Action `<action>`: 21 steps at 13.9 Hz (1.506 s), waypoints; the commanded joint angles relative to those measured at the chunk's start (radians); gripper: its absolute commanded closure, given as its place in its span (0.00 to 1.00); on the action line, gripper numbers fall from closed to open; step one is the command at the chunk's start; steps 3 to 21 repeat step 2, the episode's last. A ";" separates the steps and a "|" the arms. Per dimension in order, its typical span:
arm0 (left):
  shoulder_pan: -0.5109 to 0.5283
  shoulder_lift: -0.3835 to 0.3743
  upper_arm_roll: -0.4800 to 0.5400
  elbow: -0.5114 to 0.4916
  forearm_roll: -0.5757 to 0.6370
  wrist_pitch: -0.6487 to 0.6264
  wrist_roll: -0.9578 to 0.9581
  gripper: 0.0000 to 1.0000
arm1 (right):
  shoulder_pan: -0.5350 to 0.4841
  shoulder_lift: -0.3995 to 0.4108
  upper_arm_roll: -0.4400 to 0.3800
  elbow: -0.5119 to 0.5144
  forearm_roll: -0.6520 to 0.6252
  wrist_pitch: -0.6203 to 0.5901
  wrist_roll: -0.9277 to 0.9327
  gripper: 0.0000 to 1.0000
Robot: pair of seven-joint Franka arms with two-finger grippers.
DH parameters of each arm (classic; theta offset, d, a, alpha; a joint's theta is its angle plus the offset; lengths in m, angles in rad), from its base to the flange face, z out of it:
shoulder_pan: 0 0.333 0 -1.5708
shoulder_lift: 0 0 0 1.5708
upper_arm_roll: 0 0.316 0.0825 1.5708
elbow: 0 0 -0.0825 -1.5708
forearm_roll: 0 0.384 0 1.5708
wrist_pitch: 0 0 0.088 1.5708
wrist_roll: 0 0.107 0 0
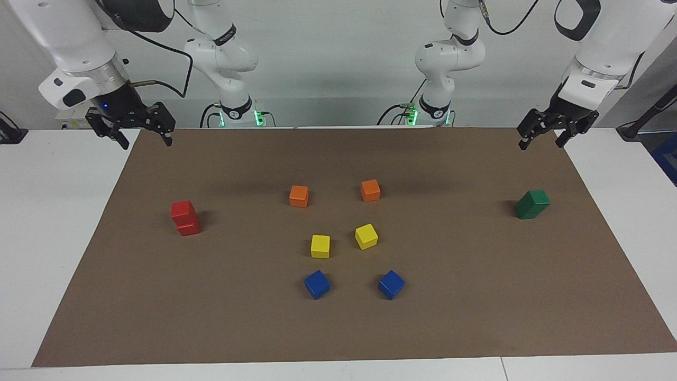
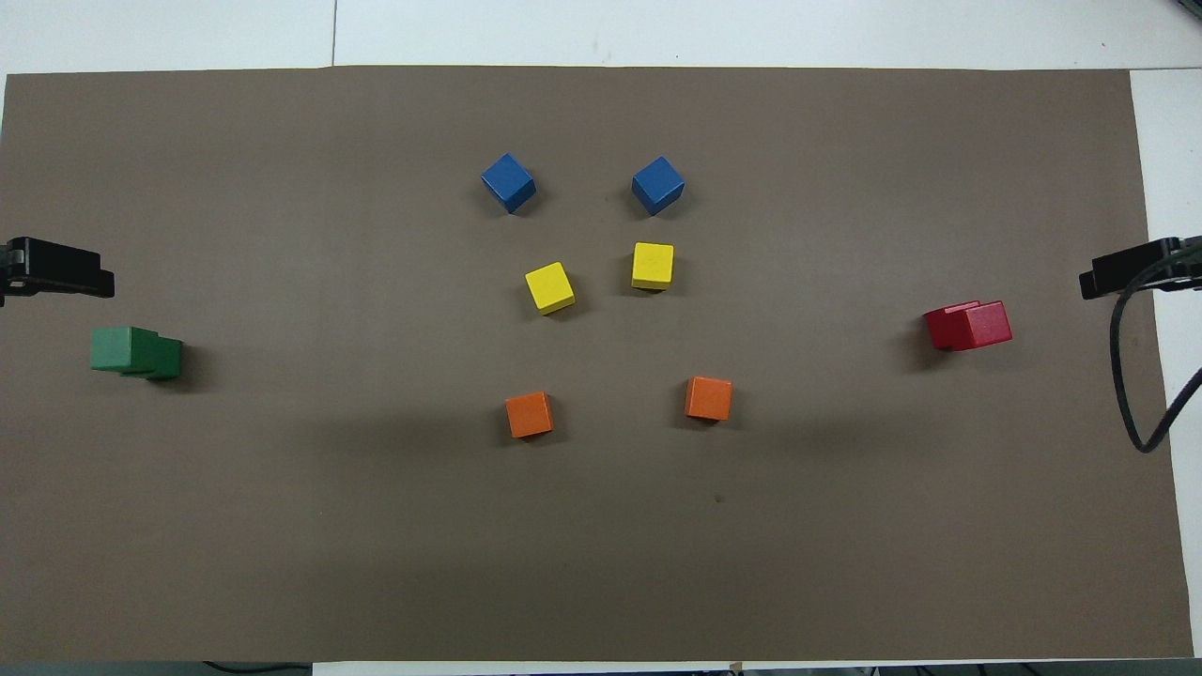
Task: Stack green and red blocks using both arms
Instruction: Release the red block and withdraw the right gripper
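Note:
Two red blocks stand one on the other toward the right arm's end of the brown mat. Toward the left arm's end, two green blocks are stacked the same way. My right gripper hangs open and empty in the air over the middle of the right arm's end of the mat, apart from the red stack; only its tip shows in the overhead view. My left gripper is open and empty too, raised over the middle of the left arm's end of the mat, clear of the green stack, its tip showing from above.
Two orange cubes, two yellow cubes and two blue cubes lie in pairs mid-mat. The brown mat covers most of the white table. A black cable loops below the right gripper.

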 commanded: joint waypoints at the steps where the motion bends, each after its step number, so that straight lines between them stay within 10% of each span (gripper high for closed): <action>1: -0.013 -0.030 0.009 -0.036 0.018 0.021 0.007 0.00 | -0.006 0.014 0.007 0.021 -0.011 -0.005 0.020 0.00; 21: -0.013 -0.030 0.009 -0.036 0.020 0.021 0.007 0.00 | -0.006 0.016 0.007 0.020 -0.011 -0.005 0.020 0.00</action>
